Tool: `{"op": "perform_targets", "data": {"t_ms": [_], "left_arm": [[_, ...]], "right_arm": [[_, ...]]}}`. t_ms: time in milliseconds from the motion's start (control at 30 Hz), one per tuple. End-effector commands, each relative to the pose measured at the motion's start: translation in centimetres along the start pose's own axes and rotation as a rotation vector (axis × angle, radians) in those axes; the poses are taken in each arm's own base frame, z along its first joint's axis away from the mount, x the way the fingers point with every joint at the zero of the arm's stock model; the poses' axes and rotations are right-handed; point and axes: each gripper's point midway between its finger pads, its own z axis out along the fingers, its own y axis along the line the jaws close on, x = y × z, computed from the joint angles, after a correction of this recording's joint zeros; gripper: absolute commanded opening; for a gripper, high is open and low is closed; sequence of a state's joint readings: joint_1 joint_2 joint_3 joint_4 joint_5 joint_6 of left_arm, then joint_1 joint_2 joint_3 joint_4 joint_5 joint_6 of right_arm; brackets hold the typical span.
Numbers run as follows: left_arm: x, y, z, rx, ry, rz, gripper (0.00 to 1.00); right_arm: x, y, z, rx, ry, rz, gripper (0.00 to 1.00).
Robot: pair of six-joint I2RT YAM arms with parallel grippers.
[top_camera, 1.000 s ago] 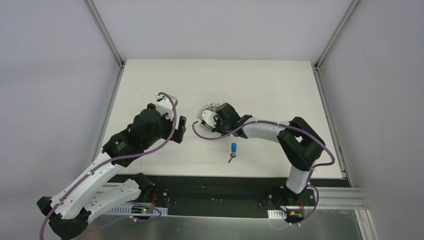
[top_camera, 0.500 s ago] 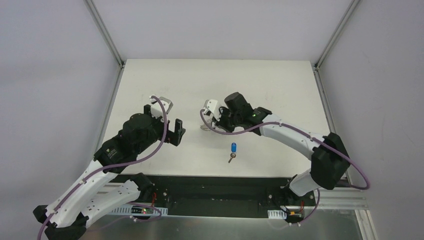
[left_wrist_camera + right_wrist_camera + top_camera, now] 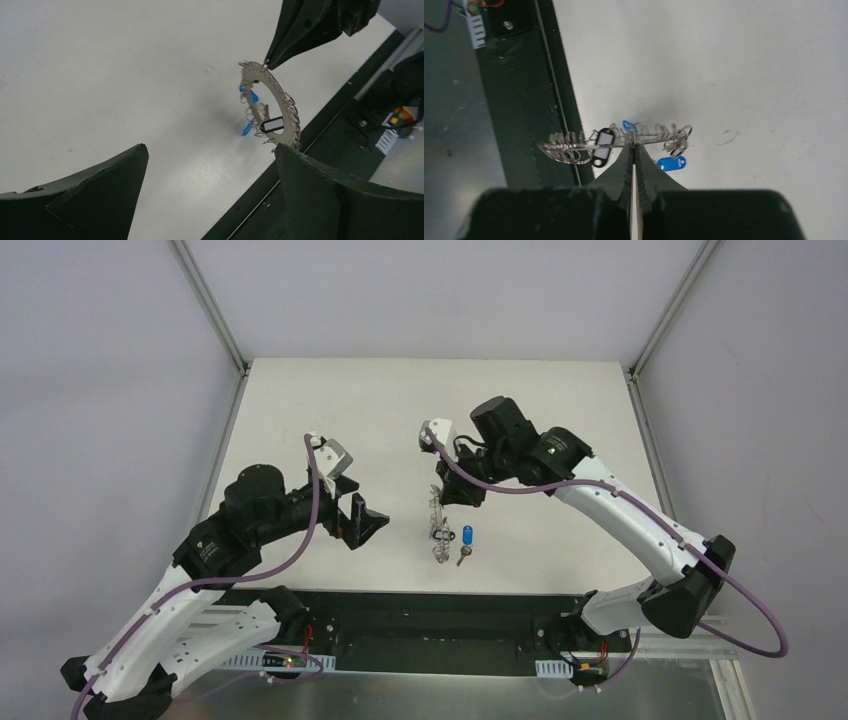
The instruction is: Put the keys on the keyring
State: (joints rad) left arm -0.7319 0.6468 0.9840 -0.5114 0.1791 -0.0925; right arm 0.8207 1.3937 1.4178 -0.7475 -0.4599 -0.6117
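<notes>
My right gripper is shut on the top edge of the silvery keyring, which hangs on edge above the table near the front. In the right wrist view my closed gripper pinches the keyring; a black key tag hangs on it. A blue key lies on the table just right of the ring. My left gripper is open and empty, left of the ring and facing it. In the left wrist view the keyring hangs beyond my left gripper, with a black key tag and blue caps on it.
The white table ends at a black front rail close below the hanging ring. Metal frame posts stand at the back corners. The right arm's purple cable loops beside its wrist.
My right gripper has lifted the keyring off the table, and it now hangs from the gripper. My left gripper has swung right and toward the front, facing the ring.
</notes>
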Motion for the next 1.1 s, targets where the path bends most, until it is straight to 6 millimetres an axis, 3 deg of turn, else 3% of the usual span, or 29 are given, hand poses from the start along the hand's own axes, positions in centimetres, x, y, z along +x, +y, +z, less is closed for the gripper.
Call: {"op": "perform_targets", "data": {"t_ms": [0, 167, 367, 667, 933, 1067], "left_arm": [[-3.1, -4.0, -0.5, 0.216, -0.080, -0.009, 1.00], [-4.2, -5.7, -0.1, 0.311, -0.109, -0.030, 1.00], [-5.2, -7.1, 0.7, 0.396, -0.140, -0.054, 0.90], [-5.5, -8.4, 1.1, 0.480, -0.137, -0.078, 0.72], [-5.5, -9.4, 0.6, 0.550, -0.134, -0.069, 0.49], [-5.7, -10.1, 0.2, 0.597, -0.137, -0.068, 0.43]], "right_arm": [[-2.2, 3.9, -3.3, -0.118, -0.022, 0.062, 0.00], [-3.5, 5.6, -4.2, -0.190, 0.002, 0.142, 0.00], [-4.4, 6.8, -4.7, -0.225, 0.091, 0.230, 0.00], [-5.2, 8.9, -5.1, -0.247, 0.103, 0.209, 0.00], [-6.8, 10.7, -5.8, -0.304, 0.084, 0.205, 0.00], [-7.4, 11.2, -5.8, -0.316, 0.086, 0.213, 0.00]]}}
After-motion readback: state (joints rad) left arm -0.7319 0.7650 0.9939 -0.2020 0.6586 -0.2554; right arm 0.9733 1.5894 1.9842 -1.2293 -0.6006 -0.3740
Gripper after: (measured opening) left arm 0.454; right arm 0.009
